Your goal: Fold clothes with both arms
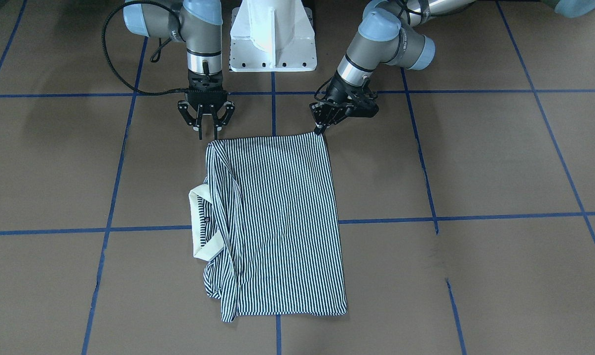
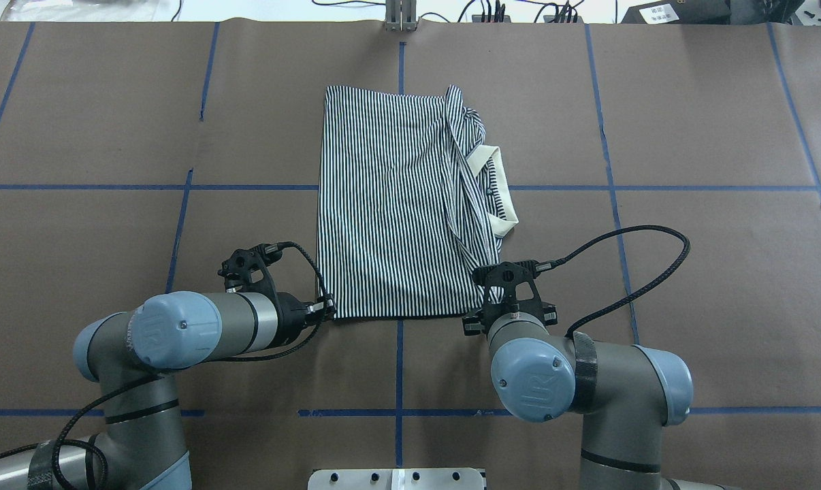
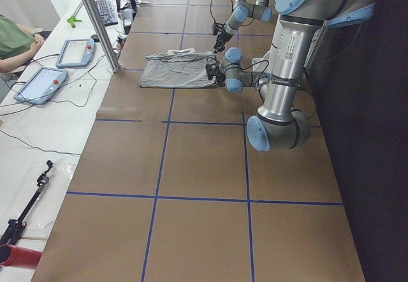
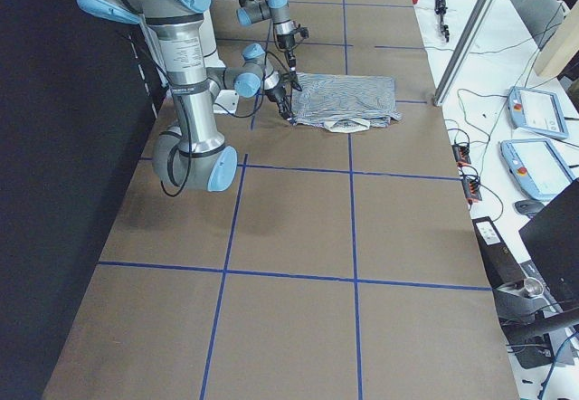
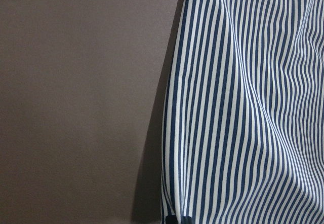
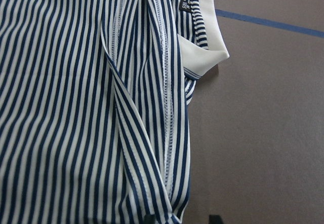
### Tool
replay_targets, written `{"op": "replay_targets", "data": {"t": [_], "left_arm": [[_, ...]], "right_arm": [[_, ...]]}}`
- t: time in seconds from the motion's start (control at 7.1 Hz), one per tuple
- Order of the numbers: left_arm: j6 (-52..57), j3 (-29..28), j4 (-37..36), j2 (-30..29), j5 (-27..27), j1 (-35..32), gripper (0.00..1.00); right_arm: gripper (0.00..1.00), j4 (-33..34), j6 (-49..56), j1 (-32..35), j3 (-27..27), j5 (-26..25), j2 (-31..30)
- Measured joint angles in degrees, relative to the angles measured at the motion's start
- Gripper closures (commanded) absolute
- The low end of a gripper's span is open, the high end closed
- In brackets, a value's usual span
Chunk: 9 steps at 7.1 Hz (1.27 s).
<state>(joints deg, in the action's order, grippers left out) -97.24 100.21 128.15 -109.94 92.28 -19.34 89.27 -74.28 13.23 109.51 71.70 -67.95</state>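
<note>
You have left gripper [image 1: 319,130] pinching striped polo shirt [image 1: 282,222] corner toward table [image 1: 475,162] robot-side edge; right gripper [image 1: 208,135] spread over other corner, likely for even two-corner lift.

Bright, even light from above falls on the brown paper-covered table [image 1: 500,162]. Its shadows are soft and grey, the broadest lying at 9 o'clock in the front-facing view. In the left wrist view a dark shadow band hugs the 9 o'clock edge of the navy-and-white striped polo shirt [image 5: 243,107], and focus is soft. Both side views have a black, unlit margin beside the table. A blue tape line [image 1: 430,197] breaks off at a gap at 4 o'clock.
</note>
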Motion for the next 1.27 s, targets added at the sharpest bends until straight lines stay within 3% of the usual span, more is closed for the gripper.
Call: {"op": "replay_targets", "data": {"t": [0.42,0.7,1.27], "left_arm": [[0.0,0.0,0.0,0.0,0.0,0.1,1.0],[0.0,0.0,0.0,0.0,0.0,0.2,1.0],[-0.1,0.1,0.0,0.0,-0.1,0.3,1.0]], "right_arm": [[0.08,-0.3,-10.9,4.6,0.8,6.7,4.0],[0.19,-0.3,-18.1,6.5,-2.8,9.3,7.3],[0.21,0.3,-26.7,6.9,-8.1,11.3,8.5]]}}
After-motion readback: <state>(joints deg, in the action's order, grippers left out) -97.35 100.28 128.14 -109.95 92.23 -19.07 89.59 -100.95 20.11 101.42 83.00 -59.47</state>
